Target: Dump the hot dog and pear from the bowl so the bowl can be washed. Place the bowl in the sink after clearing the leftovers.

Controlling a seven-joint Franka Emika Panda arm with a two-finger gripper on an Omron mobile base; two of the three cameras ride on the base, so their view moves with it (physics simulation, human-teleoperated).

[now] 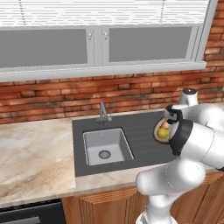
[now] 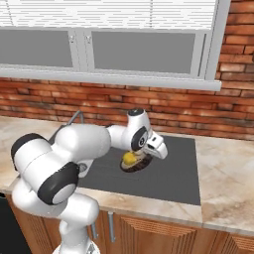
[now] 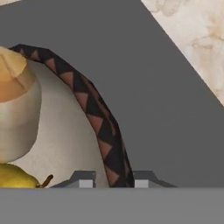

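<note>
I see the bowl (image 3: 94, 113) sitting on the dark ribbed part of the sink (image 1: 105, 146), to the right of the square basin. Its dark rim with little tan triangles curves right up close to my hand camera.

The gripper (image 3: 113, 180) is down at the bowl's rim — one finger tip is on the inside of the rim and the other is on the outside, so the rim runs between them. They look close on both sides of it, pinching the rim.

The pear (image 3: 15, 177) is inside the bowl, yellow, with a small brown stem pointing toward the rim. The hot dog (image 3: 15, 105) is in the bowl too, next to the pear — I can see its pale bun and an orange bit on top.

From the base cameras, the bowl (image 2: 135, 162) is partly hidden behind the arm, and the yellow pear (image 1: 162, 133) peeks out. The faucet (image 1: 103, 112) stands behind the basin, well apart from the bowl. The marble counter (image 1: 35, 153) is all around the sink.
</note>
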